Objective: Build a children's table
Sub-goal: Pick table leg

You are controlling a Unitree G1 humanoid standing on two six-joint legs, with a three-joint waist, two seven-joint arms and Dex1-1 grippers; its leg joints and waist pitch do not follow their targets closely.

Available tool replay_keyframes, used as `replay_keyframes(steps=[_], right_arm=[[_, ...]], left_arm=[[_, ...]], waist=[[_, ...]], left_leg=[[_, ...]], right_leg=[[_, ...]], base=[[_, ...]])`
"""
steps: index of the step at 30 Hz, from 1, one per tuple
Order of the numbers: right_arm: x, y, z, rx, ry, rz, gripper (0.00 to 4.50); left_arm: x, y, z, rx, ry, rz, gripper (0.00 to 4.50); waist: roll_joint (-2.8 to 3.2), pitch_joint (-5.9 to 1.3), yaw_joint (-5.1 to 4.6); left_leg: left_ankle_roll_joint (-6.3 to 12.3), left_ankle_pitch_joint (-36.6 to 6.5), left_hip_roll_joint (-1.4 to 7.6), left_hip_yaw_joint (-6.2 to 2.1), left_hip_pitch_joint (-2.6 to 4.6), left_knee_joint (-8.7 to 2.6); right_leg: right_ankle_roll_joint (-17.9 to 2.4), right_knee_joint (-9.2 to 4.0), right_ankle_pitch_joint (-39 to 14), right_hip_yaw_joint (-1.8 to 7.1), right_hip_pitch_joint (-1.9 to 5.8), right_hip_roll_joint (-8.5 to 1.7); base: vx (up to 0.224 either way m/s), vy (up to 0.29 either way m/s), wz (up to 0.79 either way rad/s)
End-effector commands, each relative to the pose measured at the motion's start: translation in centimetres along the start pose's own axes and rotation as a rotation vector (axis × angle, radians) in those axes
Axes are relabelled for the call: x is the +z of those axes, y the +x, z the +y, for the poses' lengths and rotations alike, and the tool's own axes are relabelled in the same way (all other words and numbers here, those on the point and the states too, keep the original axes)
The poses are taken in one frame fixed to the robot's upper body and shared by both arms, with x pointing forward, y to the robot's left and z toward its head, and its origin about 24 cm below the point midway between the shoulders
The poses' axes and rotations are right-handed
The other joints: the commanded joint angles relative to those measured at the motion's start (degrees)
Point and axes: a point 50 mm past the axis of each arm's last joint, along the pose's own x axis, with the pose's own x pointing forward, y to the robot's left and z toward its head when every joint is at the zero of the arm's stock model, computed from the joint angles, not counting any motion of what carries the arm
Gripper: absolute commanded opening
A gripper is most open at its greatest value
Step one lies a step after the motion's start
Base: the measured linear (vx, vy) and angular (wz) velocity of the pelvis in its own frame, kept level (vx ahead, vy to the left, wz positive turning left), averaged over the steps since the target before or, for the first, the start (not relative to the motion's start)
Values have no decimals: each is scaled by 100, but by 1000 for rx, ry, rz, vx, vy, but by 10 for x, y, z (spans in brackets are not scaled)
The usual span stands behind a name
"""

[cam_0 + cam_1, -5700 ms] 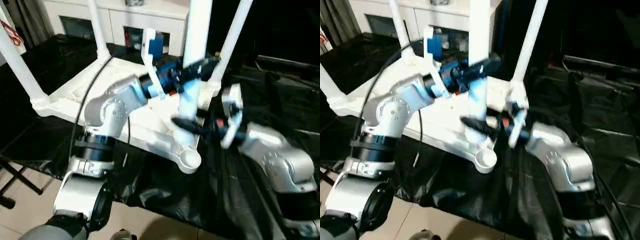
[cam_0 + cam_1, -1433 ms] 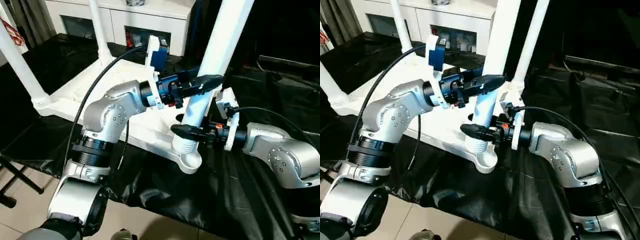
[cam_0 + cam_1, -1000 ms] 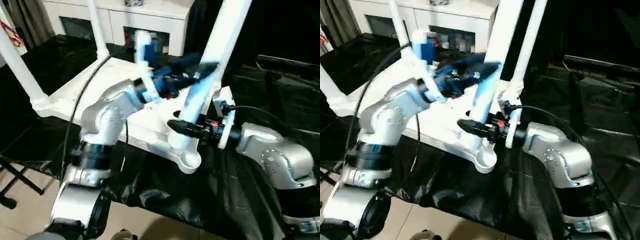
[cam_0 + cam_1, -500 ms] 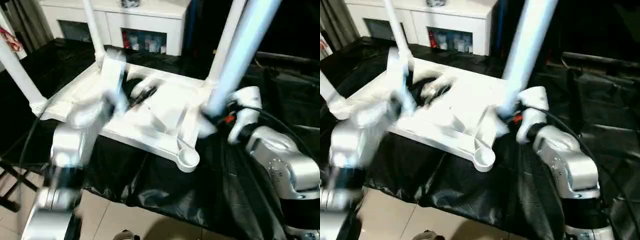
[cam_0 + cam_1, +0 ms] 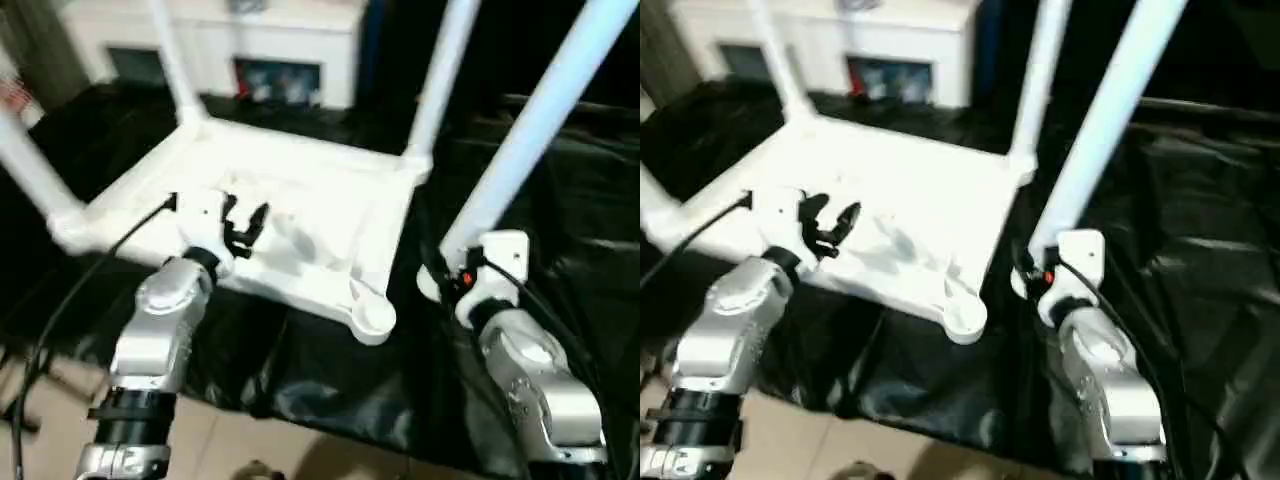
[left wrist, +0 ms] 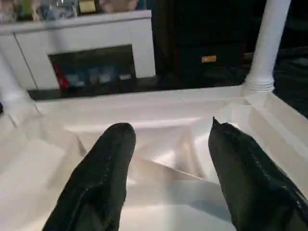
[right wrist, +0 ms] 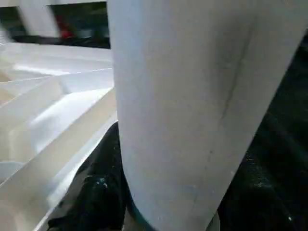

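Plainly, the fourth leg (image 5: 535, 125) is what the next move turns on. It is clamped at its lower end in the right gripper (image 5: 447, 277), and its long axis leans up and away toward the robot's right, out of the top of the head views. The empty corner socket (image 5: 372, 318) lies just to the left of and a little nearer than that held end, at the near right corner of the upturned table top (image 5: 300, 195). So the right arm is the nearer one, and the leg's foot would need to come left, toward the robot, and swing upright over the socket.

The table top lies upside down on the black cover (image 5: 560, 240), ribs showing. Counted: one top, four legs. Three legs already stand in their sockets, one at the far right (image 5: 440, 75), one at the far left (image 5: 170, 55) and one at the near left (image 5: 25, 160); one socket is open.

The left gripper (image 5: 243, 222) hovers over the ribbed underside with its two fingers (image 6: 103, 178) spread and nothing between them. A white cabinet (image 5: 215, 35) stands behind.
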Motion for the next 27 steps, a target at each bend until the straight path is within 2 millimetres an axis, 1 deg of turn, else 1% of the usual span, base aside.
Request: replay_keyframes(steps=[1,2,3,4,5,6,7,8,9,10,11,12,13,14,15,16,17,18,19,20,21,22,23,24,25,26,27], right_arm=[[2,2,8,29,-5,-18,190],[2,2,9,32,-6,-18,190],[2,2,9,33,-7,-17,190],[2,3,9,34,-8,-17,190],[3,3,10,40,-7,-19,190],[7,4,10,61,-34,-32,190],[8,5,9,70,-45,-34,190],[8,5,9,70,-45,-34,190],[9,6,9,77,-55,-34,190],[11,8,6,88,-68,-35,190],[11,8,6,88,-68,-35,190],[15,12,-1,114,-90,-34,190],[15,12,-1,114,-90,-34,190],[17,14,-7,142,-97,-25,190],[17,15,-9,158,-99,-15,190],[17,16,-9,178,-108,-10,190],[18,16,-10,202,-113,-7,190],[18,16,-10,218,-117,-6,190],[21,16,-10,236,-127,-12,190],[23,16,-11,247,-135,-19,190],[25,16,-12,246,-148,-26,190],[25,16,-12,244,-150,-27,190],[27,16,-14,225,-165,-37,190],[26,16,-17,195,-165,-35,190],[25,15,-20,173,-162,-37,190],[24,14,-21,172,-144,-47,190],[24,13,-20,182,-127,-58,190]], left_arm=[[1,1,10,45,53,21,286],[1,0,10,44,82,26,286],[1,0,9,35,100,23,286],[0,-1,9,29,110,19,286],[-1,-2,9,33,98,21,286],[-3,-3,8,41,58,16,286],[-3,-4,6,42,32,9,286],[-3,-4,6,42,32,9,286],[-4,-4,5,43,9,3,286],[-5,-2,-1,30,-1,10,286],[-5,-2,-1,30,-1,10,286],[-8,2,-11,-9,5,32,286],[-8,2,-11,-9,5,32,286],[-11,5,-22,-100,34,61,286],[-13,5,-26,-153,46,70,286],[-14,5,-29,-206,44,74,286],[-15,6,-30,-235,58,77,286],[-16,6,-30,-249,65,77,286],[-15,7,-28,-234,35,76,286],[-14,9,-27,-214,2,79,286],[-12,10,-26,-192,-14,64,286],[-12,10,-26,-190,-15,63,286],[-10,10,-26,-172,-31,50,286],[-10,10,-28,-157,-26,39,286],[-10,10,-34,-192,-34,27,286],[-9,7,-43,-283,-45,-5,286],[-7,5,-47,-349,-76,-25,286]], waist=[[101,-420,-30],[221,-407,-389],[140,-427,-484],[231,-378,-369],[209,-417,-431],[73,-446,-530],[151,-467,-480],[88,-498,-649],[86,-494,-639],[-50,-424,-626],[-71,-395,-551],[-192,-357,-529],[-197,-336,-488],[-207,-224,-450],[-212,-202,-475],[-163,-192,-537],[-113,-193,-565],[-97,-196,-623],[-97,-196,-623],[-125,-207,-612],[-148,-200,-612],[-162,-211,-596],[-106,-218,-575],[-135,-228,-575],[-168,-242,-574],[-213,-263,-538],[-232,-278,-540]], left_leg=[[295,290,102,-66,322,-840],[984,636,582,-86,621,-1061],[786,651,743,-81,409,-1147],[-364,450,988,201,224,-1280],[-838,491,1147,178,344,-1298],[-1045,1176,1098,-293,357,-1256],[-1232,1247,1135,-280,477,-1290],[-828,1859,1191,-408,566,-1121],[-552,2051,1167,-380,496,-1051],[-184,1724,938,-116,239,-942],[9,693,549,173,42,-825],[127,203,532,174,-1,-798],[249,-98,563,133,-11,-723],[407,-549,653,72,35,-773],[383,-847,699,79,79,-867],[217,-1545,806,38,155,-1031],[77,-1826,848,4,174,-1089],[-300,-2344,853,-12,180,-1183],[-300,-2344,853,-12,180,-1183],[-399,-2190,821,42,172,-1158],[-355,-2092,817,62,164,-1139],[-240,-1806,806,96,148,-1091],[-200,-1668,808,95,134,-1074],[-91,-1424,816,111,109,-1076],[-4,-1185,832,129,113,-1081],[141,-916,827,159,111,-1053],[191,-768,826,190,116,-1040]], right_leg=[[-630,-454,-1202,174,185,76],[-511,536,-1346,-885,-529,108],[-615,641,-1123,-1108,-346,-99],[-672,537,-648,-1345,-328,-251],[-715,543,-413,-1417,-313,-315],[-648,453,-14,-1450,-73,-457],[-769,449,-92,-1488,-159,-507],[-908,388,62,-1398,-61,-683],[-947,328,205,-1346,0,-760],[-1160,48,672,-1200,182,-960],[-1521,-133,843,-1086,327,-1237],[-1567,-224,549,-1033,403,-1362],[-1591,-309,22,-977,453,-1506],[-1568,-487,-1970,-1059,375,-1397],[-1514,-499,-2497,-1123,316,-1262],[-1385,-459,-2812,-1227,238,-1081],[-1350,-414,-2678,-1240,226,-1058],[-1401,-345,-2066,-1265,255,-1092],[-1401,-345,-2066,-1265,255,-1092],[-1560,-319,-1584,-1220,264,-1190],[-1598,-340,-1577,-1201,267,-1219],[-1660,-364,-1581,-1176,286,-1279],[-1691,-356,-1535,-1170,297,-1296],[-1717,-350,-1353,-1179,317,-1268],[-1751,-322,-1052,-1195,314,-1231],[-1819,-285,-791,-1190,325,-1259],[-1862,-266,-627,-1196,324,-1248]], base=[[-44,302,-52],[-44,302,-52],[-57,307,-51],[-79,277,-44],[-79,277,-44],[-75,205,-27],[-65,151,-13],[-65,151,-13],[-73,95,-5],[-92,34,-5],[-92,34,-5],[-105,-13,-4],[-114,-18,-8],[-114,-18,-8],[-105,6,-6],[-82,20,-6],[-82,20,-6],[-55,27,-10],[0,0,0],[0,0,0],[0,0,0],[0,0,0],[0,0,0],[0,0,0],[0,0,0],[0,0,0],[0,0,0]])
